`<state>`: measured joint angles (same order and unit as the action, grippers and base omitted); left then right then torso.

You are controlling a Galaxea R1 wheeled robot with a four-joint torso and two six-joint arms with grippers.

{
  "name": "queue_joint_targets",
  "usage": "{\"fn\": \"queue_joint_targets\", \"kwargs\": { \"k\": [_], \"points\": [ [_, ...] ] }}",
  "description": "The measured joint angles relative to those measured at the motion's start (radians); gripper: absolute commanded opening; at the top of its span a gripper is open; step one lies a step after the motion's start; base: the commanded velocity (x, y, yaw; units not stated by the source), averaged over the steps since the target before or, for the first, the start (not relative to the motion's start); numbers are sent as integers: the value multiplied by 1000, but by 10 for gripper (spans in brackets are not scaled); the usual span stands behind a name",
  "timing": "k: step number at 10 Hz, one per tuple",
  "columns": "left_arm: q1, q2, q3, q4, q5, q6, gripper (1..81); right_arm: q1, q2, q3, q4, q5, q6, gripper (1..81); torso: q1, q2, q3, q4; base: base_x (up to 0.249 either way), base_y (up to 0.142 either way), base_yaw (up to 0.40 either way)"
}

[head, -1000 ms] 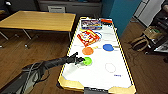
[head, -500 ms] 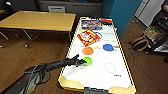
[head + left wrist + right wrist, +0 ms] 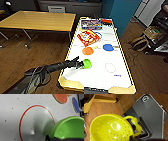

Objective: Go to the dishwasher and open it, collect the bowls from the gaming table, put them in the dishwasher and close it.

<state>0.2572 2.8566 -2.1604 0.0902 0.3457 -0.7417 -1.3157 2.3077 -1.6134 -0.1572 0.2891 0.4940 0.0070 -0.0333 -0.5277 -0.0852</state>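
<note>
The left gripper (image 3: 80, 65) reaches over the near left part of the gaming table (image 3: 100, 75), and its fingers are closed on the rim of a lime green bowl (image 3: 86, 63), which sits just above the white top. In the left wrist view the same green bowl (image 3: 68, 128) shows large, its edge pinched by the dark fingers (image 3: 48, 138), beside a red circle (image 3: 36, 122) printed on the dotted white surface. Farther along the table from the green bowl lies an orange table-tennis paddle, and beyond it to the right a blue paddle (image 3: 108, 47); the two are apart, with small yellowish pieces between them. Past the orange paddle rests a red box (image 3: 88, 37), tilted, and beyond that a flat printed box (image 3: 91, 24) near the far end. A wooden table (image 3: 37, 21) stands well to the left of the gaming table, on a wooden floor (image 3: 37, 55). Bags (image 3: 147, 37) sit on the floor to the right. In the right wrist view a yellow bowl (image 3: 110, 129) pierced with small holes, with a loop handle, hangs over the wooden floor and the robot's grey base, close to the right gripper (image 3: 134, 138); whether those fingers grip it I cannot tell.
</note>
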Motion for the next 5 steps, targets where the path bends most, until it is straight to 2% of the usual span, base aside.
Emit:
{"fn": "queue_joint_targets", "kwargs": {
  "k": [1,5],
  "points": [
    [-1,0,1,20,0,0,10,0,0,-3,0,-1,0,10,0,0,0,0,0,0,0],
    [-3,-8,29,40,8,0,10,0,11,-13,0,-1,0,10,0,0,0,0,0,0,0]
  ]
}}
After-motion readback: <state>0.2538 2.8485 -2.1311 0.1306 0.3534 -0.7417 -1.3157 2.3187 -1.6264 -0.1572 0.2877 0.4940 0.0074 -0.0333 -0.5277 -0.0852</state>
